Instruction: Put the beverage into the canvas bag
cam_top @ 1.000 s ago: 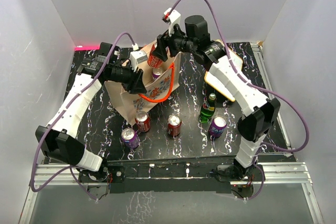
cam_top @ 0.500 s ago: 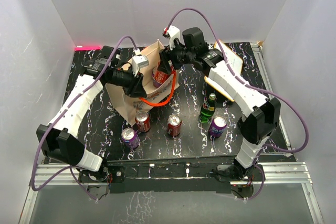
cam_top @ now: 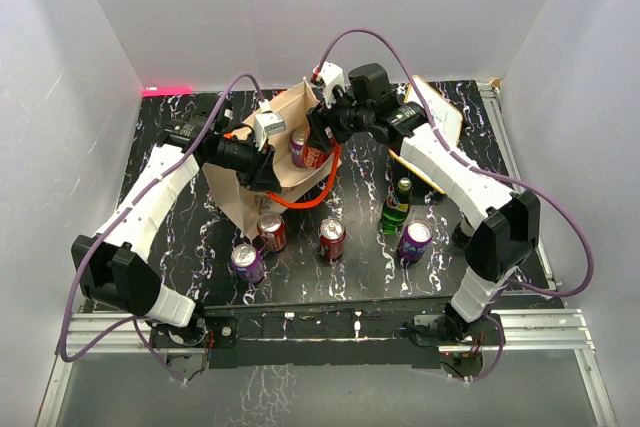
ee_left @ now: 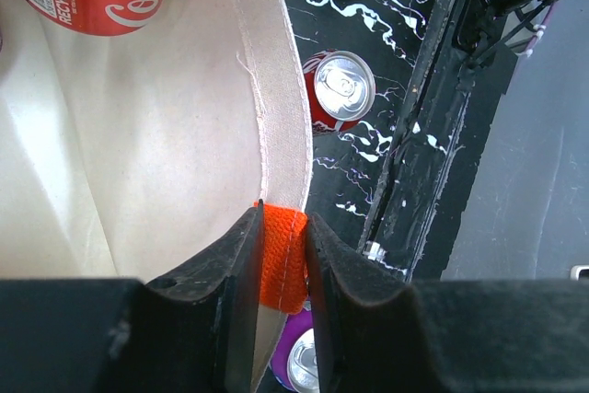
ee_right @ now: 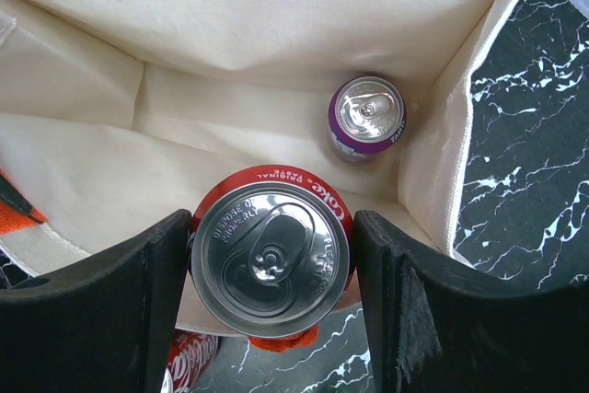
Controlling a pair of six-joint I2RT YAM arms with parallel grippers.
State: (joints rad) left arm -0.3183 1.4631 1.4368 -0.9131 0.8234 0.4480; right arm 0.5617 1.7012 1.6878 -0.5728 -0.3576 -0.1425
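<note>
r pincer [ee_right: 271, 225] clamped on the red cola can [ee_right: 270, 260], one finger each side of the body, lid facing back up at the wrist cam. can's long axis runs at a steep angle across the fingers, pointing down, so it's upright. bag [ee_right: 276, 16] lies directly beyond the fingertips: open mouth around the can, pale floor showing past it. can hangs close to the bag wall on the wrist-cam side of the pincer, more room on the far side. can't tell how deep its base sits below the rim. a purple can [ee_right: 368, 117] stands on the bag floor, beyond the tips and off toward the r-hand finger in the wrist view, w/ a gap btwn it and the held one. l pincer [ee_left: 281, 218] closed on the orange strap [ee_left: 281, 269] where it's sewn to the bag rim, seemingly holding the mouth open. from there the red can is ahead, inside the mouth. r arm does the job, l only steadies. judgement: next move = straight drop along the can's own axis, then spread the fingers. drift toward the purple can risks a knock, drift back risks catching the rim. loose cans [cam_top: 331, 238] + a green bottle [cam_top: 397, 207] stand outside the bag.
</note>
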